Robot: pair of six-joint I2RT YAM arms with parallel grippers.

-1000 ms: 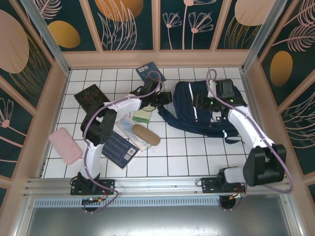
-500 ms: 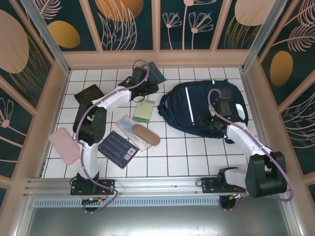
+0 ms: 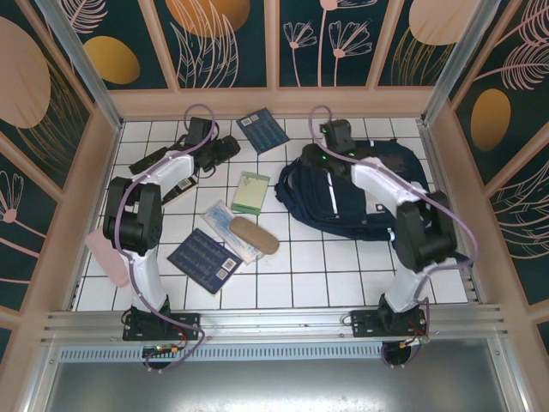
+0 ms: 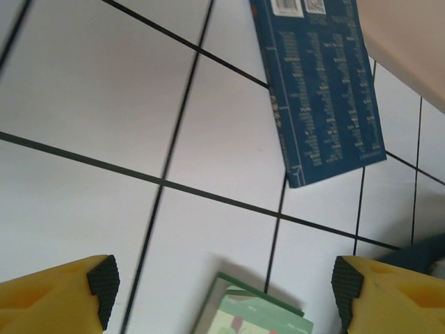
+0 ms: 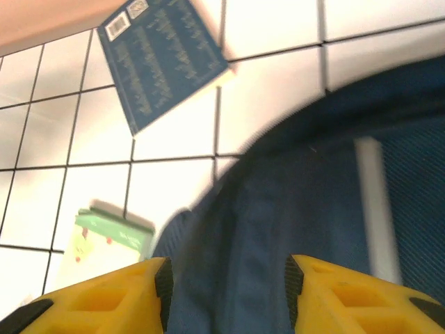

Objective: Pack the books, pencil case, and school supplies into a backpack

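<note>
Large navy fabric backpack (image 3: 360, 197): flat on right half of white-tiled table (image 3: 326, 275), long axis far-left to near-right, white stripe up.
Right gripper (image 5: 229, 278): over backpack's far-left end, jaws apart above fabric; cannot tell if gripping.
Left gripper (image 4: 226, 289): spread wide, empty, near far edge.
Navy book (image 3: 262, 130): far edge, lying diagonal; white barcode labels, print unreadable.
Pale green flat box (image 3: 250, 192): mid-table.

Around me: white tiled floor (image 3: 343, 275), dark grout lines, evenly lit, shadows soft. Walls: dark teal panels (image 3: 227, 43) painted with orange ovals and pale flower outlines, set in a pinkish frame (image 3: 274, 103). Aluminium rail (image 3: 274, 322) along my near edge.
</note>
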